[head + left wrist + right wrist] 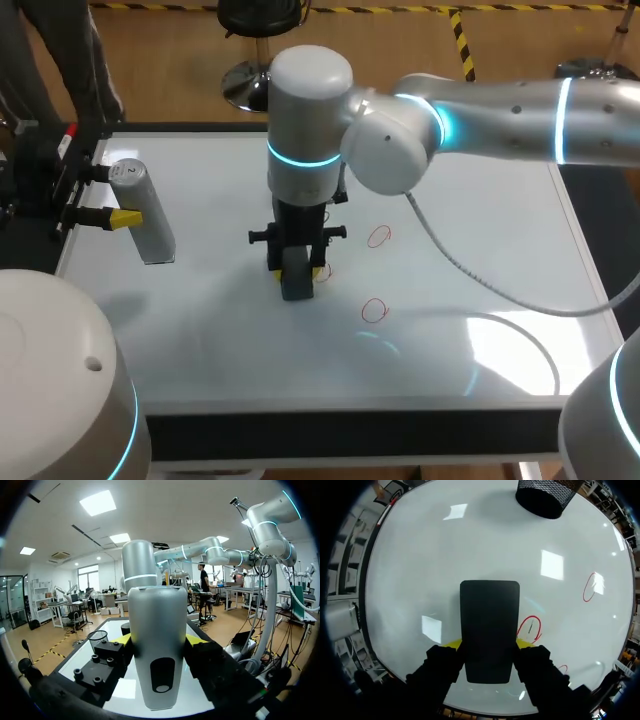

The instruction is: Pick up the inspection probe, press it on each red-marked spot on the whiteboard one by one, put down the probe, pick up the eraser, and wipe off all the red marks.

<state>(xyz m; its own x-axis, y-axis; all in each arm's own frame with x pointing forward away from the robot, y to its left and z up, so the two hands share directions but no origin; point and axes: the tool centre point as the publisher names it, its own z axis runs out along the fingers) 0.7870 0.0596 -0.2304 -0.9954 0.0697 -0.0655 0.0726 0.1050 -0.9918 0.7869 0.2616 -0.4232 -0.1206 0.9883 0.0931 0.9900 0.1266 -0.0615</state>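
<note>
Probe (150, 235) stands upright at the left edge of the whiteboard (210, 340), pinched between the yellow tips of my left pincer (159, 641), which meets it from the side. Cannot tell whether its foot touches the board. Mid-board, my right arm comes in from the right. The right pincer (297, 262) points straight down and is clamped on the black eraser (489, 625), one tip on each long side. Eraser's lower end is at the board surface; contact not resolvable. Nearest red mark (530, 628), a ring with a dark stroke inside, lies just beside the eraser. Further right lie the far red ring (379, 236) and the near red ring (373, 310), apart from each other. Black mesh cup (542, 495) stands on the board ahead of the right pincer.
</note>
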